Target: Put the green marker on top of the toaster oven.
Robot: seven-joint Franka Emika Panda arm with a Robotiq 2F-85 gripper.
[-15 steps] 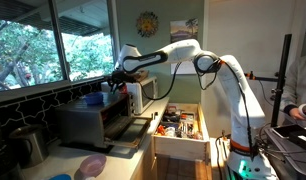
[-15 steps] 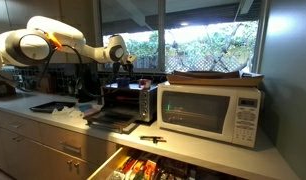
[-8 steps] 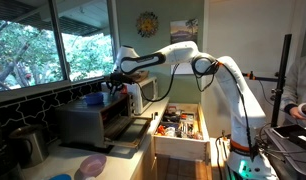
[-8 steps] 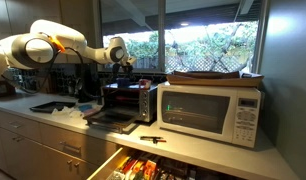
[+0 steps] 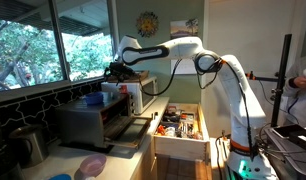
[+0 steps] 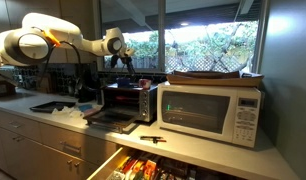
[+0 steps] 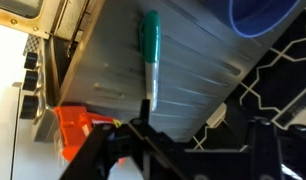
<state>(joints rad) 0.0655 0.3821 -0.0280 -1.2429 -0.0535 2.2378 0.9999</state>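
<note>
green marker (image 7: pixel 150 55): green cap, pale grey barrel; lies flat on the ribbed metal top of toaster oven (image 7: pixel 198 75), cap end toward top of wrist view; too small to make out in exterior views; toaster oven in both exterior views (image 5: pixel 91 122) (image 6: pixel 126 100): low silver-grey box on counter (image 5: pixel 56 150); front door dropped open; cavity dark

No legible text, labels or numbers.

The marker (image 7: pixel 150 45) is laid on top of the toaster oven (image 7: pixel 188 90); in an exterior view the microwave (image 6: pixel 211 112) is set just right of it.
</note>
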